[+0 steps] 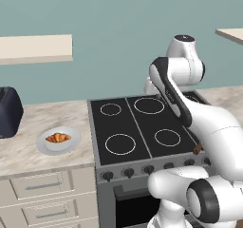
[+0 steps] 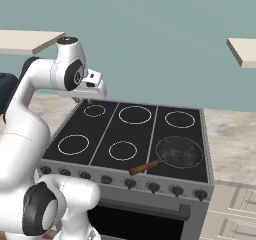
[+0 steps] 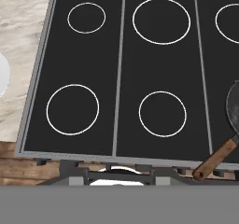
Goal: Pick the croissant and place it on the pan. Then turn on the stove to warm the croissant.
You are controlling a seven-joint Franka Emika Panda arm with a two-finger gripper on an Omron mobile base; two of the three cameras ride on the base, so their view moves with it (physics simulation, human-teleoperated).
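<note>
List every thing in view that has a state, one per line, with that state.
croissant: lying on the plate, not yet picked.
plate: on the counter left of the stove, holding the croissant.
pan: empty, on the stove's front right burner, wooden handle pointing toward the front edge.
stove: burner rings white, none glowing; one burner carries the pan.
drawers: shut.
gripper: above the stove, holding nothing; jaw opening unclear.

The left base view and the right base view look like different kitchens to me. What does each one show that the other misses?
The left base view alone shows the croissant on its plate, on the counter left of the stove, beside a dark appliance. The right base view alone shows the whole pan on the stove's front right burner, its wooden handle pointing toward the knobs. Both show the stove with its white rings and the white arm.
</note>
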